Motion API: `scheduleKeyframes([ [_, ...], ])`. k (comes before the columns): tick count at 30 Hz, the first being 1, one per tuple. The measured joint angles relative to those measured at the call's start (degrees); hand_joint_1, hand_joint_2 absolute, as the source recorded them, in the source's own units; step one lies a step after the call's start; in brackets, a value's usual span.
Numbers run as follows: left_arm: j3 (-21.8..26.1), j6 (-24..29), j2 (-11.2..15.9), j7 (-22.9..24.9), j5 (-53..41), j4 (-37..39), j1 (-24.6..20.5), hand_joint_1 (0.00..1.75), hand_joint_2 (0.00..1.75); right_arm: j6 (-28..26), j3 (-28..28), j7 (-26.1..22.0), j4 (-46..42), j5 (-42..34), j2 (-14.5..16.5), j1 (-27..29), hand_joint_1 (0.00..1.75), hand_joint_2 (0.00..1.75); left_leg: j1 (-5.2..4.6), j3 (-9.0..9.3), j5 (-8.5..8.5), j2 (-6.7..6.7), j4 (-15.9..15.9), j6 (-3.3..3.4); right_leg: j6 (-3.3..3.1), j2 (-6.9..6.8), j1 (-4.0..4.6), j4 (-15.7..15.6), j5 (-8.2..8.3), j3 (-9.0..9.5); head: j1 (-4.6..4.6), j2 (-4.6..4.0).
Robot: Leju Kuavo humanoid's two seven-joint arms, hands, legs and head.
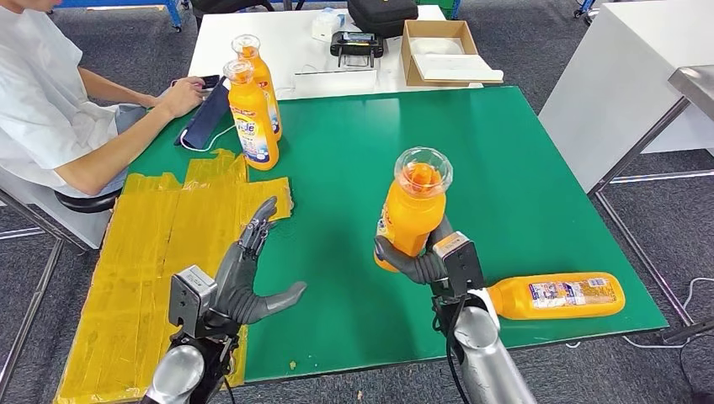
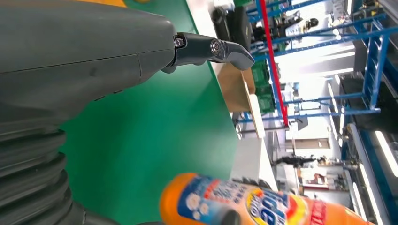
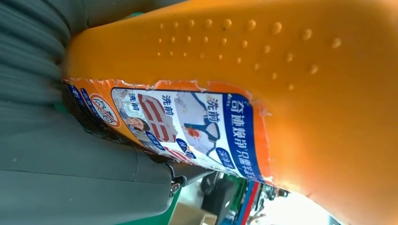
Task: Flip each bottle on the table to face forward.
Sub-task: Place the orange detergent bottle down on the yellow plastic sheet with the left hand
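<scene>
At the far left corner of the green tabletop we see two upright orange bottles, one close behind the other, their blue front labels turned toward us; a seated person sits beside that corner. Over the near left edge, above the yellow taped sheet, the left hand hangs with fingers spread and thumb out, holding nothing. Right of centre, the right hand wraps the lower body of the held bottle, lifted clear of the tabletop and roughly upright, clear cap uppermost. At the near right corner the lying bottle rests on its side, close to the edge.

We judge three risks: the smooth body could slip or twist in the fingers while it is turned; set down tilted, it could topple; and the arm could nudge the lying bottle off the near edge.

In the right wrist view the held bottle's back label carries blue-and-white Chinese print, including what we read as 洗前 and 奇迹焕净; much of the rest is too small to read. In the left wrist view a front label shows large blurred lettering, unreadable
</scene>
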Motion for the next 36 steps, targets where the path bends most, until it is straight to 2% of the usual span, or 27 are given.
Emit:
scheduleKeyframes([
  [9, -3.26, -0.63, -0.02, 0.19, 1.72, 0.75, -2.78, 0.0, 1.75, 0.63, 4.29, -0.21, 4.87, -0.34, 2.05, -2.52, 1.75, 1.75, -0.01, -0.02, 0.02, -0.01, 0.0, -0.01, 0.01, 0.0, -0.01, 0.0, 0.01, 0.0, 0.01, 0.0],
  [18, -4.1, -0.71, -0.04, 0.22, 1.85, 0.82, -3.27, 0.0, 1.75, 0.63, 5.17, -0.21, 6.45, -0.42, 2.35, -3.22, 1.73, 1.75, -0.01, -0.02, 0.02, 0.0, 0.0, -0.01, 0.01, 0.0, -0.01, 0.0, 0.01, -0.01, 0.0, 0.0],
  [26, -7.39, -0.97, -0.3, 0.27, 2.06, 2.26, -5.48, 0.0, 1.75, 0.79, 7.37, -0.15, 10.92, -0.77, 3.6, -6.1, 1.74, 1.75, 0.0, -0.04, 0.03, 0.0, 0.0, -0.02, 0.0, 0.0, 0.0, 0.0, 0.02, -0.03, 0.0, 0.0],
  [36, -9.42, -0.87, -0.59, 0.27, 2.27, 3.63, -6.93, 0.0, 1.75, -0.39, 11.21, 0.3, 15.77, 2.57, 5.03, -9.11, 1.71, 1.75, 0.0, -0.05, 0.04, 0.03, 0.0, -0.03, 0.0, 0.0, 0.0, 0.01, 0.02, -0.06, 0.01, 0.0],
])
